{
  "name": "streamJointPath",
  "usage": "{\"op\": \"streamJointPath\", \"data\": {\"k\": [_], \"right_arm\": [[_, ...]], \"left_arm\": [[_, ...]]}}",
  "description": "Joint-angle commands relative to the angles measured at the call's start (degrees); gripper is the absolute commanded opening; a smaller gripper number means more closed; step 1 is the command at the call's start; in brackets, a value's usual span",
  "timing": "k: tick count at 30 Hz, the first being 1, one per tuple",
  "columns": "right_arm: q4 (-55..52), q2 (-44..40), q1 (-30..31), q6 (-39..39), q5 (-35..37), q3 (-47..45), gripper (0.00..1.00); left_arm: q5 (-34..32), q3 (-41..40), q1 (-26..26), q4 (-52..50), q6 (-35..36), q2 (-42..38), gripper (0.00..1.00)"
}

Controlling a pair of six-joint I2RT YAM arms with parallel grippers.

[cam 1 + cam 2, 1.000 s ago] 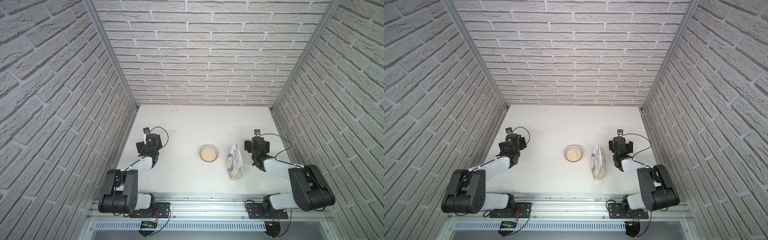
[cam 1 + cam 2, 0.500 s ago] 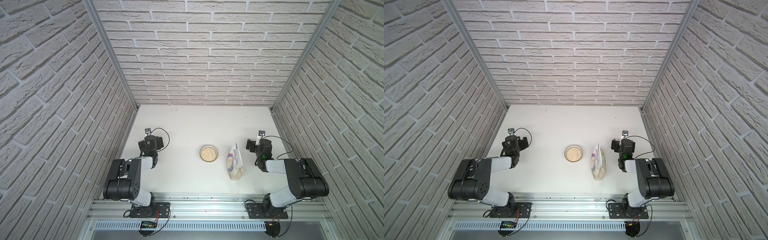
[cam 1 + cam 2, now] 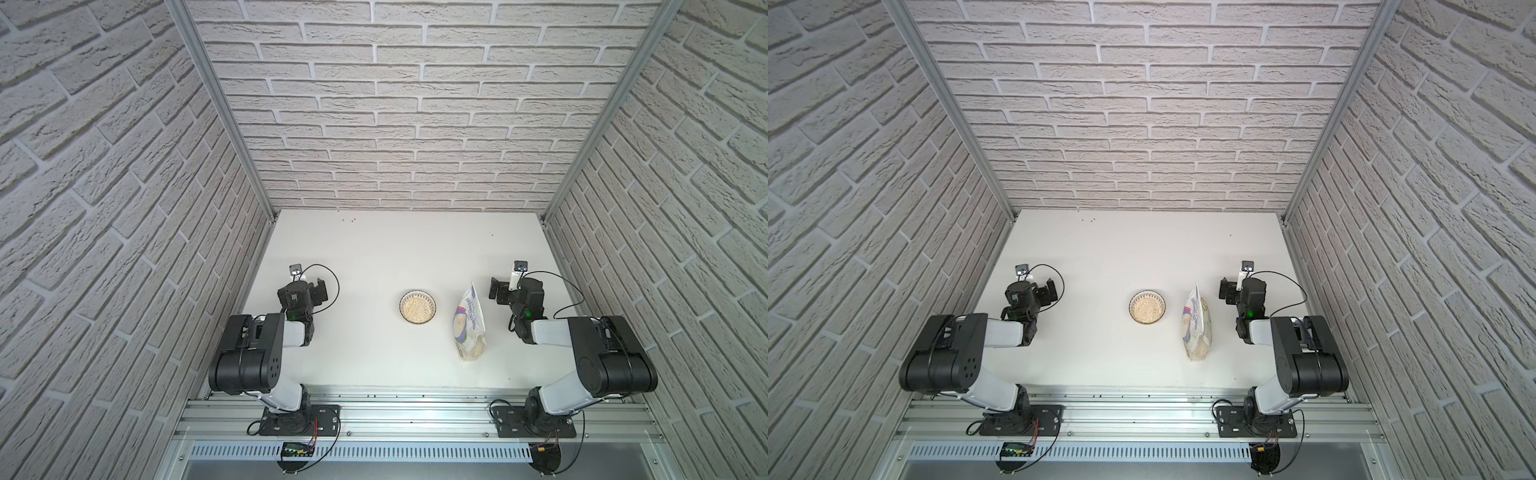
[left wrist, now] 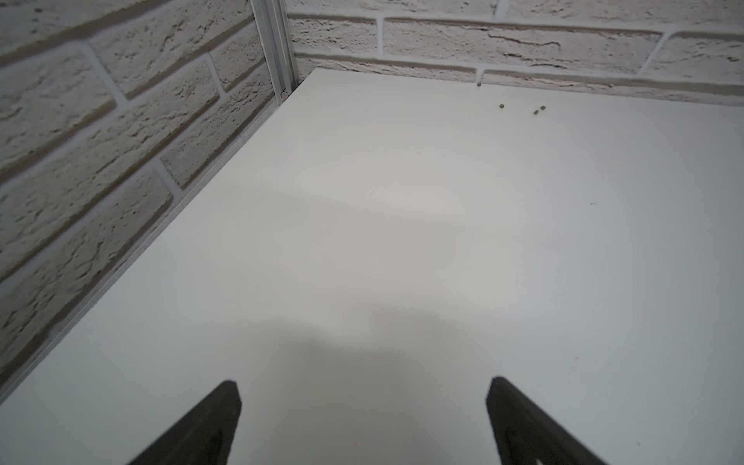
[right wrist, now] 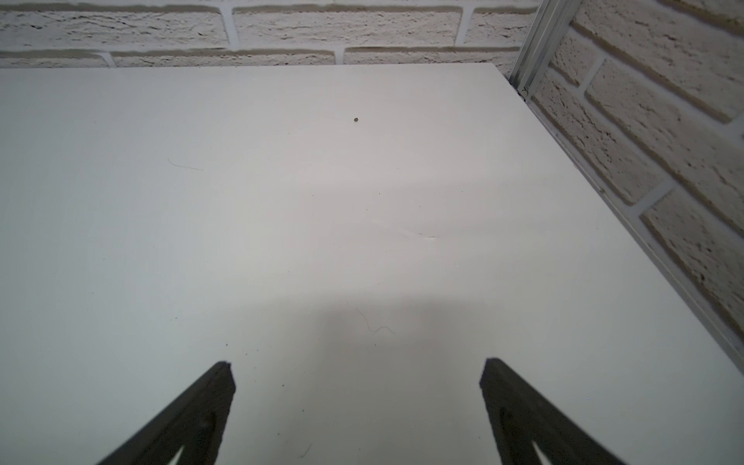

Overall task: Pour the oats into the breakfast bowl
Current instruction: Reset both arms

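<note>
The oats [image 3: 418,311] lie as a pale beige layer inside the breakfast bowl [image 3: 418,296], which sits near the middle of the white table [image 3: 374,249] in both top views. Just beside the bowl, on the right arm's side and apart from it, the oat bag [image 3: 468,324] lies slumped on the table, its narrow end toward the back wall and some oats left in its near end; whether that narrow end is open is too small to tell.

The right gripper [image 5: 356,374] is drawn back beside the bag without touching it, jaws spread wide over bare table and holding nothing. The left gripper [image 4: 364,392] sits well apart from the bowl on the opposite side, jaws likewise spread and empty.

Judging by the filled bowl and the set-down bag, the pour looks done and both arms appear parked. Little seems left: if more oats were wanted, the right gripper would need to re-grip the soft bag near its middle and tip the narrow end over the bowl.
</note>
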Motion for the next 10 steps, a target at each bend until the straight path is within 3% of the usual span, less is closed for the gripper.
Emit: {"op": "streamJointPath", "data": {"k": [1, 10], "right_arm": [[2.40, -0.53, -0.02, 0.42, -0.41, 0.27, 0.99], [2.16, -0.62, -0.28, 0.45, -1.01, 0.30, 0.99]], "left_arm": [[0.80, 0.77, -0.14, 3.34, 0.62, 0.02, 0.98], [0.81, 0.76, -0.13, 3.20, 0.66, -0.05, 0.98]]}}
